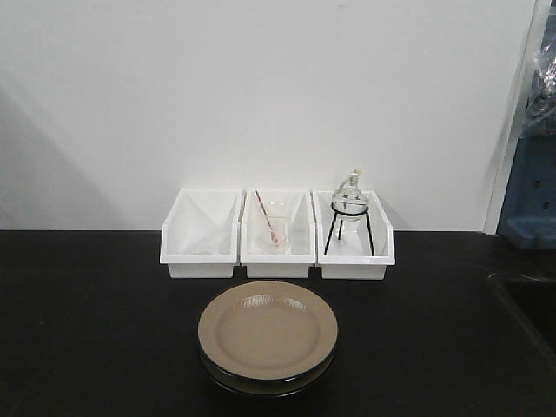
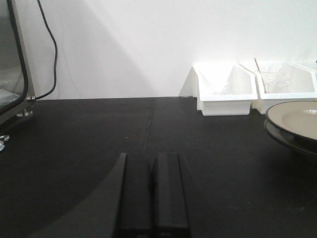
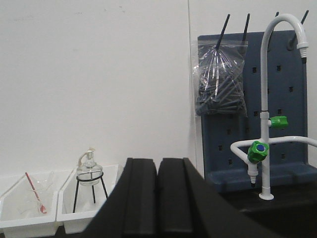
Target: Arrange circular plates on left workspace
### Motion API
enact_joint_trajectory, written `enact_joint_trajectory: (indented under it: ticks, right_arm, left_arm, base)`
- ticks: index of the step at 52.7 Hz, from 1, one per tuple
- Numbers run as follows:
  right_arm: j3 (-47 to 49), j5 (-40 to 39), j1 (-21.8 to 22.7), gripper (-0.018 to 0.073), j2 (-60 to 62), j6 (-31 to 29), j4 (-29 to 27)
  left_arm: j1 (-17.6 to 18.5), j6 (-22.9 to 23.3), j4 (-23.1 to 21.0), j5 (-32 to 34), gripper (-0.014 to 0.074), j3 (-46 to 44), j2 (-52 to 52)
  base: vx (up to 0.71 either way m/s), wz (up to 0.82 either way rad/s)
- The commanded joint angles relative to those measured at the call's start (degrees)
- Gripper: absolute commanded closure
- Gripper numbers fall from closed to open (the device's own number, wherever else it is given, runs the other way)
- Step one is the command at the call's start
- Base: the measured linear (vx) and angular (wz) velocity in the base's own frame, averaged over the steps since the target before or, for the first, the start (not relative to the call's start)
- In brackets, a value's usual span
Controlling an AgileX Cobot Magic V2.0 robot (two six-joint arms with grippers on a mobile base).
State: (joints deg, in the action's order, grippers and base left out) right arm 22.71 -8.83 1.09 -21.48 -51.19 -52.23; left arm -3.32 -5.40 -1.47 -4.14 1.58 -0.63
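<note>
Two circular plates [image 1: 268, 333] lie stacked in the middle of the black countertop [image 1: 87, 330], tan top up, dark rim of the lower one showing beneath. The left wrist view catches the stack's edge [image 2: 297, 124] at the far right. My left gripper [image 2: 152, 161] is shut and holds nothing, low over the bare counter well to the left of the plates. My right gripper [image 3: 157, 166] is shut too, with nothing between its fingers, raised and facing the back wall. Neither gripper appears in the front view.
Three white bins [image 1: 277, 234] stand in a row behind the plates; the right one holds a glass flask on a black tripod [image 1: 349, 213]. A sink basin [image 1: 532, 304], white tap [image 3: 267, 109] and blue pegboard [image 3: 252, 99] are at the right. A metal appliance [image 2: 12, 64] stands far left.
</note>
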Motion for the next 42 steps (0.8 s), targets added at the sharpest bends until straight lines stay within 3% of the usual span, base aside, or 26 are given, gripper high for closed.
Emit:
enact_joint_trajectory:
  ticks: [1,5,12,18,22,29,42]
  right_arm:
    - [1.67,-4.1,-0.2,0.056,-0.31,-1.73,2.43]
    - [1.67,-2.37,-0.2,0.056,-0.31,0.22,11.15]
    - [1.67,12.74,-0.2,0.056,-0.08,20.46,39.54]
    - [0.11,24.08,-0.2,0.056,2.88,36.09,52.23]
    - [-4.82,22.51,-0.2,0.056,7.17,39.25,52.84]
    - [-16.2,14.07,-0.2,0.056,16.32,39.32,48.08]
    - [-25.68,7.53,-0.2,0.056,22.76,39.37,47.74]
  left_arm:
    - [0.34,0.17,0.21,4.48,0.0596,1.15,-0.96]
    - [0.34,0.17,0.21,4.48,0.0596,1.15,-0.96]
    - [0.34,0.17,0.21,4.48,0.0596,1.15,-0.96]
    - [0.34,0.17,0.21,4.48,0.0596,1.15,-0.96]
    - [0.34,0.17,0.21,4.48,0.0596,1.15,-0.96]
    - [0.34,0.17,0.21,4.48,0.0596,1.15,-0.96]
    - [0.34,0.17,0.21,4.14,0.0596,1.15,-0.91]
  base:
    - [0.0,0.0]
    - [0.0,0.0]
    - [0.0,0.0]
    - [0.0,0.0]
    - [0.0,0.0]
    - [0.0,0.0]
    - [0.0,0.0]
